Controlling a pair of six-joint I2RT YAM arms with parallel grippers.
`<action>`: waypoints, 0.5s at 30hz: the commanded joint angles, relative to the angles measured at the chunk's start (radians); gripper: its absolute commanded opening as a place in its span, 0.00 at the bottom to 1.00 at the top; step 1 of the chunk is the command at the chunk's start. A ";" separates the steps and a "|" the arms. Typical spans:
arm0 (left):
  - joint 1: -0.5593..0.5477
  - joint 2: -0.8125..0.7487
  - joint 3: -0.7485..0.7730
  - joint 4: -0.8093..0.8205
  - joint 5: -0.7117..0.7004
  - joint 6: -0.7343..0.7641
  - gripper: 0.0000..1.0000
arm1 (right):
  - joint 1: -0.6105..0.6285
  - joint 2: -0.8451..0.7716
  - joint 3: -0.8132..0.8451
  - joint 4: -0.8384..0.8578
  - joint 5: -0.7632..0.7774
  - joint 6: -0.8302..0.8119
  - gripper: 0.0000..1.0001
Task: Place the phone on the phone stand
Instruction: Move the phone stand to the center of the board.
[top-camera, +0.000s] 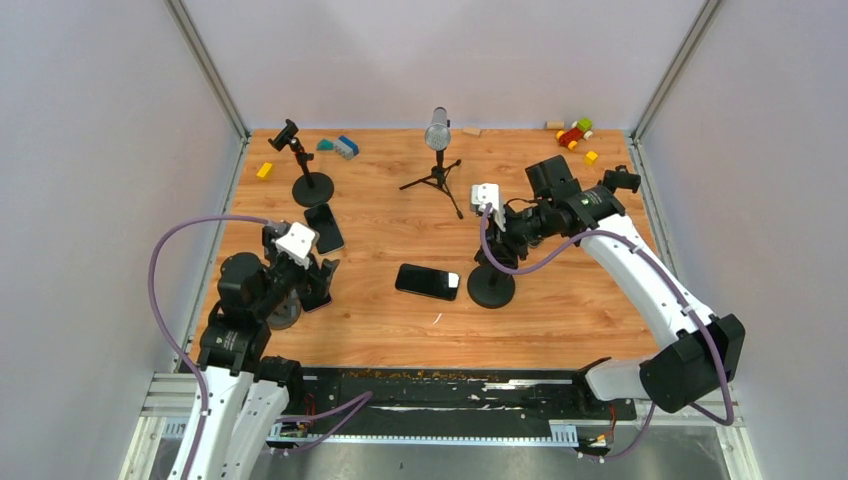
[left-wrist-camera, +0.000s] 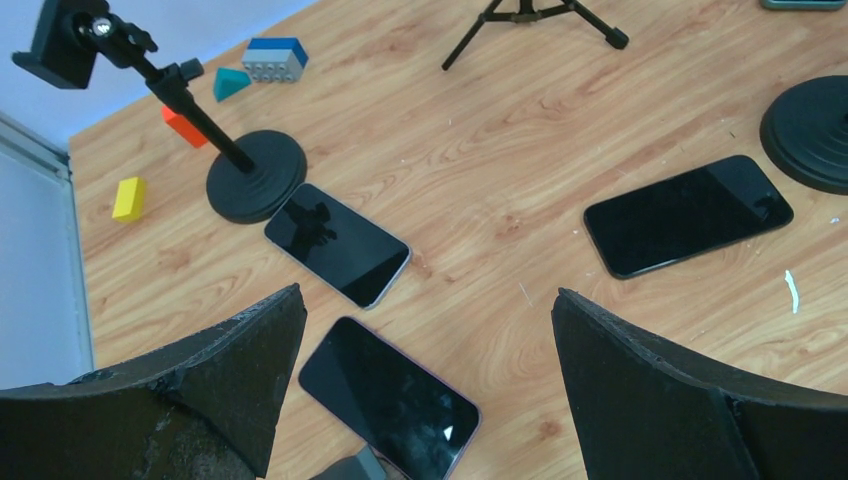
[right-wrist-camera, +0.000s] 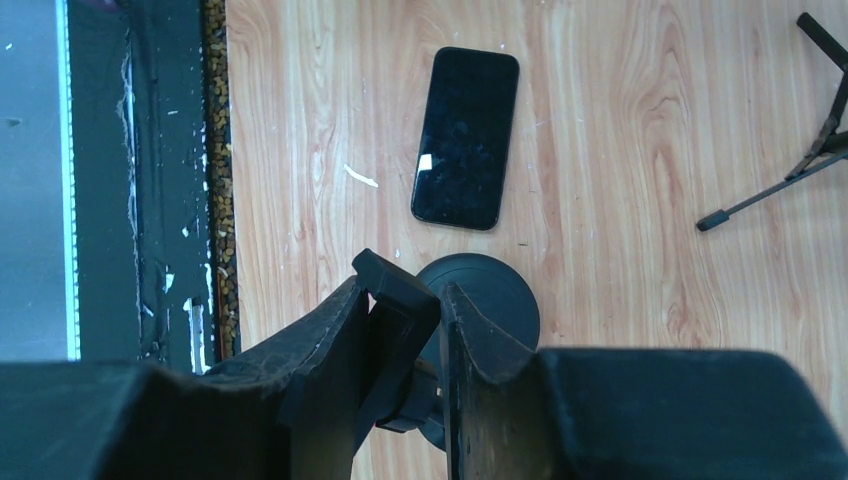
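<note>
One wrist view shows right end effector (right-wrist-camera: 402, 290) pinching phone stand (right-wrist-camera: 497, 296); left end effector (left-wrist-camera: 428, 293) gapes.

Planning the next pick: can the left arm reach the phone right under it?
Probably yes. The left gripper hangs open over that phone, which lies flat with nothing on it. The second phone lies close by but apart.

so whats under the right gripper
The phone stand: its round base sits on the table directly below, and the right gripper has its jaws shut on the clamp. The pole is mostly covered, the base partly.
</note>
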 joint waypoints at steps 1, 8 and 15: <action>0.009 0.022 0.020 0.013 0.018 0.014 1.00 | 0.011 0.027 0.079 -0.054 -0.061 -0.132 0.20; 0.009 0.119 0.072 0.020 0.028 0.024 1.00 | 0.021 0.061 0.079 -0.093 -0.016 -0.181 0.37; 0.009 0.289 0.206 0.047 0.056 0.017 1.00 | 0.022 0.029 0.047 -0.055 -0.002 -0.163 0.63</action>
